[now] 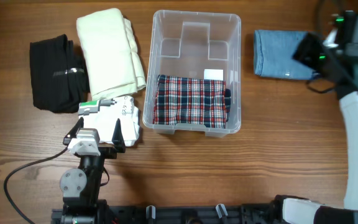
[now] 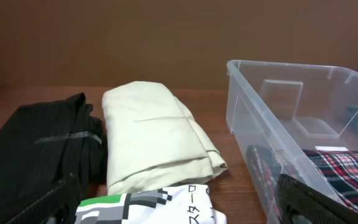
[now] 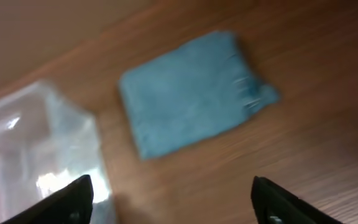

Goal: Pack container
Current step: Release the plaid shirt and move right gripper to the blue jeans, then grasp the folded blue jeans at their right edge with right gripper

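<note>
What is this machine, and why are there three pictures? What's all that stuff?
It is a robot with two arms at a wooden table. Each arm ends in a gripper: two fingers that pinch. One picture looks down from above; the other two come from cameras on the wrists. On the table are a clear bin with a checked cloth inside, a black garment, a cream cloth, a white printed shirt and a blue cloth. The left gripper is open at the white printed shirt; the right gripper is open near the blue cloth. Nothing is held.
</note>
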You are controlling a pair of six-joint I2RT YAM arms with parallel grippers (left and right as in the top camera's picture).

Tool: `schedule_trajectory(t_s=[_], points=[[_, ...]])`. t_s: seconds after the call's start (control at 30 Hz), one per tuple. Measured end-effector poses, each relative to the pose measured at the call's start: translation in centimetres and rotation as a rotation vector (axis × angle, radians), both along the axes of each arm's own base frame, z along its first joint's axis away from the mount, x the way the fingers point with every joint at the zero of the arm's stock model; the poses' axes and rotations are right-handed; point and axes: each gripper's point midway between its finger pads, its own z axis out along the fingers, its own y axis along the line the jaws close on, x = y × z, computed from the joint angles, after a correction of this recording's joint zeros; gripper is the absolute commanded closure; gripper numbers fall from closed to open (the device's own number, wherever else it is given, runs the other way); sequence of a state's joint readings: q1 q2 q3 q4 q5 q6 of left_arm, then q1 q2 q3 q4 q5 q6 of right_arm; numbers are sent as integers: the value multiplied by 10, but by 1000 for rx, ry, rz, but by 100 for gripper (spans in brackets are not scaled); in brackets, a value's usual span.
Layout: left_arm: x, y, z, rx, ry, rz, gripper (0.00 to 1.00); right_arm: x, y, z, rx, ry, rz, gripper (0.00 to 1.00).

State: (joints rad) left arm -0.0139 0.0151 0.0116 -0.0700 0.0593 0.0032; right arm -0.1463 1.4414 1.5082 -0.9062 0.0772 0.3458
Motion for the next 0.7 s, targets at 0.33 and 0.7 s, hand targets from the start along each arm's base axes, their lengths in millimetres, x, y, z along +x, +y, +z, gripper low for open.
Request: schedule_trajectory(t_s=[0.33,0.7], points=[[0,0,0,0,1,0,0,53,-69,-1,70,-180,-24,18],[0,0,0,0,1,0,0,134,-83,-129,63,-100,107,15]])
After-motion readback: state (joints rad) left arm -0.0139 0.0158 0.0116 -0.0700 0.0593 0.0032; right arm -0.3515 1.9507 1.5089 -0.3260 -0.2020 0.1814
